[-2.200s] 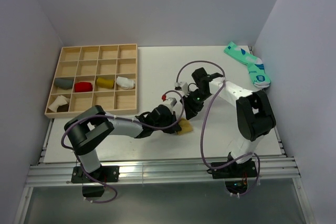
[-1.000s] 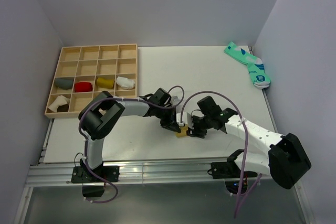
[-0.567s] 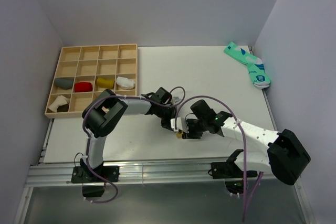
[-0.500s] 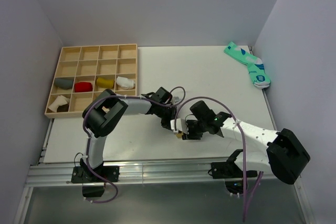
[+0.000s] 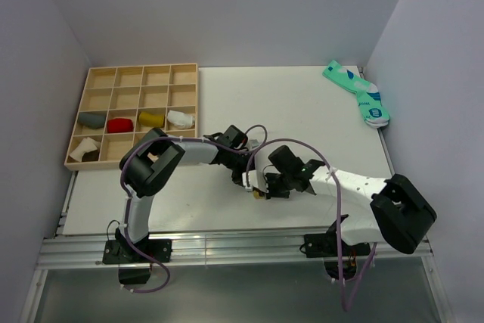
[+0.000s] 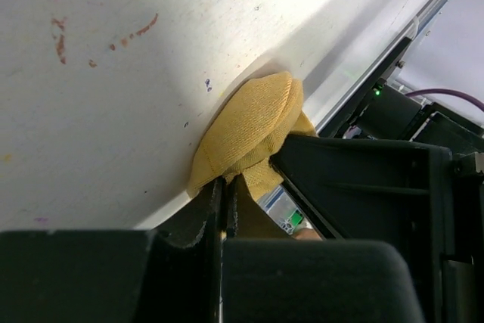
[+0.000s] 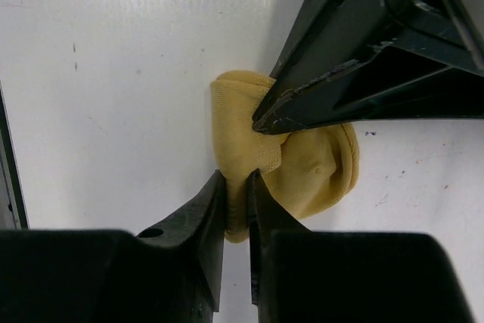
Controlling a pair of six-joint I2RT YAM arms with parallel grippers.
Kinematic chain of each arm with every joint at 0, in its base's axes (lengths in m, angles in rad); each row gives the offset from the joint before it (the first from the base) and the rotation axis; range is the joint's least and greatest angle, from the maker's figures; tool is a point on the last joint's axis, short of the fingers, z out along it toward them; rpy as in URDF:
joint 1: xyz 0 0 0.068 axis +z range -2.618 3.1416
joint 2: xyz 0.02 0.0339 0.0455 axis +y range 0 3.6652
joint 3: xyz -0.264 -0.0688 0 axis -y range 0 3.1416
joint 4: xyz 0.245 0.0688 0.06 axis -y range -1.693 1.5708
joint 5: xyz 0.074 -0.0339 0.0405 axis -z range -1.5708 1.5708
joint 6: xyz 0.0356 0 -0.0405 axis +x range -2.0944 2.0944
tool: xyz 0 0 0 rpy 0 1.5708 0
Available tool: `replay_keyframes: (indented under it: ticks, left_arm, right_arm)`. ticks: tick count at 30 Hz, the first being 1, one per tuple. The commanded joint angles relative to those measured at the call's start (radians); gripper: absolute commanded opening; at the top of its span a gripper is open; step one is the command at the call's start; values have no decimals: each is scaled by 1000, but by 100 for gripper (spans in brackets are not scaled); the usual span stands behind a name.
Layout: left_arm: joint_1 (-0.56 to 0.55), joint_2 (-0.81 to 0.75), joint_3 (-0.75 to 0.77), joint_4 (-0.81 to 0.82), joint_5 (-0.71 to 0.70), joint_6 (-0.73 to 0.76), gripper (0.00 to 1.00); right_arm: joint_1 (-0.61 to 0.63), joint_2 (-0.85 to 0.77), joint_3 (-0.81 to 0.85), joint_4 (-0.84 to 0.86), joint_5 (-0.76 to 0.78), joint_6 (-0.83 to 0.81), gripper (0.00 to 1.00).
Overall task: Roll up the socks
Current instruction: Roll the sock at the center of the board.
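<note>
While low, both hands (image 6: 225,187) (image 7: 236,187) on sock (image 7: 318,168)

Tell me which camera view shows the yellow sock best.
The right wrist view: the yellow sock lies there almost whole, from above. The left wrist view shows it at a slant, partly hidden; the top view gives only a tiny speck.

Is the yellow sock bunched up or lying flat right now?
Bunched: the yellow sock is a folded lump, its folds pinched by the left gripper and the right gripper.
</note>
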Motion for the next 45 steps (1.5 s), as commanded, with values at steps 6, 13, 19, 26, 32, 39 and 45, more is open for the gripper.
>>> replay_keyframes:
  ticks: [6,13,19,26,32,39,45]
  left_arm:
    - [10,-56,-161,140,-134,-136,15]
    - [9,-188,-328,451,-246,-291,24]
    - [-8,-276,-447,613,-383,-318,27]
    - [-80,-412,-551,697,-631,-169,32]
    - [-200,-492,-577,749,-844,76,34]
    - [-226,-488,-643,959,-813,268,37]
    - [-227,-419,-603,1045,-699,330,40]
  right_arm:
    - [-47,60,78,-93,-115,49,9]
    - [-153,175,192,-277,-250,-15,8]
    - [-227,340,342,-460,-313,-78,8]
    - [-285,514,506,-602,-337,-83,8]
    - [-310,666,626,-737,-385,-103,10]
    - [-346,779,735,-895,-440,-156,10]
    - [-360,831,767,-937,-439,-175,10]
